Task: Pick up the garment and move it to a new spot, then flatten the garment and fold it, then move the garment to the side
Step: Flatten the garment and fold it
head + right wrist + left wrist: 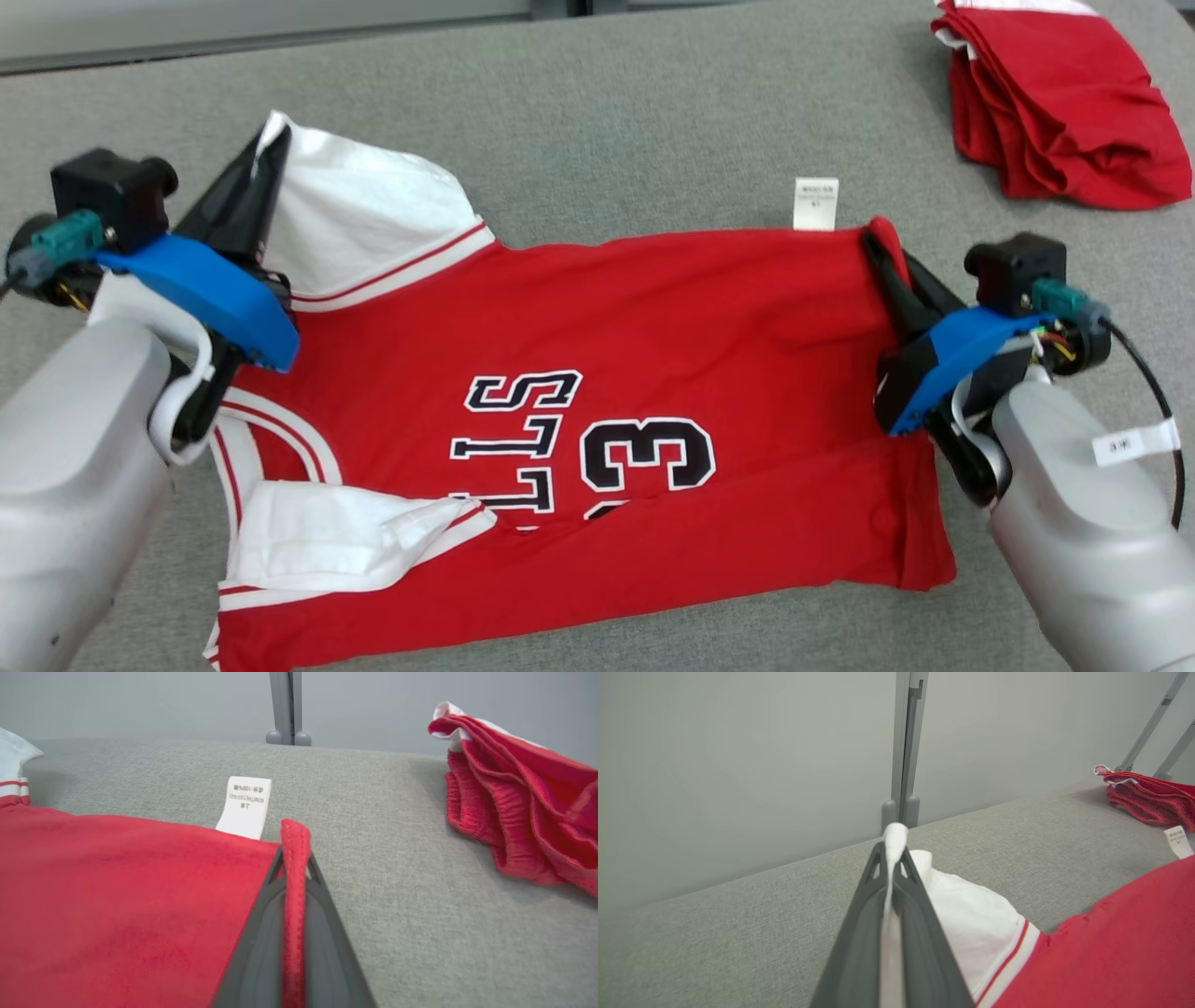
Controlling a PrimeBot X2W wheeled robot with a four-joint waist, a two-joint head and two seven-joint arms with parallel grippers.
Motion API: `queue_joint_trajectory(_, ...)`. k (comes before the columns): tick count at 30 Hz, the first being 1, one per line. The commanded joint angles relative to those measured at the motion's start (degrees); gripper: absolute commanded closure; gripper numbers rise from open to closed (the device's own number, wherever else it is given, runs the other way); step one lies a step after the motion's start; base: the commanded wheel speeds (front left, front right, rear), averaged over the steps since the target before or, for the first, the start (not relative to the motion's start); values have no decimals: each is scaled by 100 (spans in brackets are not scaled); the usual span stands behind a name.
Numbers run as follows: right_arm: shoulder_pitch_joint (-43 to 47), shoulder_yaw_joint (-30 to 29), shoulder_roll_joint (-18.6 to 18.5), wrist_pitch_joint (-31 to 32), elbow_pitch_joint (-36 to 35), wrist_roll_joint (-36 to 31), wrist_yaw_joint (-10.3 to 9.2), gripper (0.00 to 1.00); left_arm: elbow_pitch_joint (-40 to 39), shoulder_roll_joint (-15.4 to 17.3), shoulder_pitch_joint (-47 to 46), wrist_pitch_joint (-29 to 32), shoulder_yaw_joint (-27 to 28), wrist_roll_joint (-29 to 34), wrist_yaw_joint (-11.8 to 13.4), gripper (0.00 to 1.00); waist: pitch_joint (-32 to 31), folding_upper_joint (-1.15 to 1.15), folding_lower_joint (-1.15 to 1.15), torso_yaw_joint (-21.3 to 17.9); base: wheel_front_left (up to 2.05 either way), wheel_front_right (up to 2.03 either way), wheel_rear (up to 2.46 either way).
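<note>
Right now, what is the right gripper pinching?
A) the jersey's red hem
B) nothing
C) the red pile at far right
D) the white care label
A: the right gripper is shut on the red hem of the jersey; the care label lies free beside it.

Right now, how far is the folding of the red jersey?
Done so far: the jersey lies spread on the grey surface, its near side apparently folded over. In hand: the left hand pinches the white sleeve, the right hand the red hem. Left: finishing the fold and moving it aside.
</note>
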Motion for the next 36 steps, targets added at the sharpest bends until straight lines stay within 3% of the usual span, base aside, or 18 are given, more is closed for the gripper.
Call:
queue_joint_trajectory(1,166,-19,-47,-82,44,36,1,100,-242,43,227,-34,166,37,87,100,-200,0,0,120,0,0,0)
queue_joint_trajectory(9,628,-115,-106,-337,112,-40,1,100,-1720,183,1754,-34,760,330,541,100,-566,0,0,306,0,0,0)
queue_joint_trajectory(14,875,-247,-177,-414,64,-200,1,100,-2253,212,2548,-34,913,412,754,100,-706,0,0,415,0,0,0)
queue_joint_trajectory(26,1652,-778,-94,-440,-684,-594,1,100,-2788,154,3763,-34,1302,463,1050,100,-974,0,0,512,0,0,0)
queue_joint_trajectory(32,2236,-1165,52,-441,-1232,-818,1,100,-2885,-30,4331,-35,1547,514,1116,100,-1083,0,0,579,0,0,0)
queue_joint_trajectory(33,2308,-1205,66,-440,-1308,-839,1,91,-2854,-51,4395,-35,1547,529,1114,100,-1088,0,0,588,0,0,0)
queue_joint_trajectory(34,2388,-1248,90,-440,-1391,-856,1,58,-2831,-89,4436,-35,1576,530,1121,100,-1093,0,0,598,0,0,0)
queue_joint_trajectory(35,2466,-1305,115,-441,-1485,-884,1,0,-2805,-117,4463,-35,1626,562,1155,100,-1100,0,0,606,0,0,0)
queue_joint_trajectory(36,2545,-1369,150,-441,-1588,-903,1,0,-2790,-142,4484,-35,1663,620,1180,56,-1110,0,0,614,0,0,0)
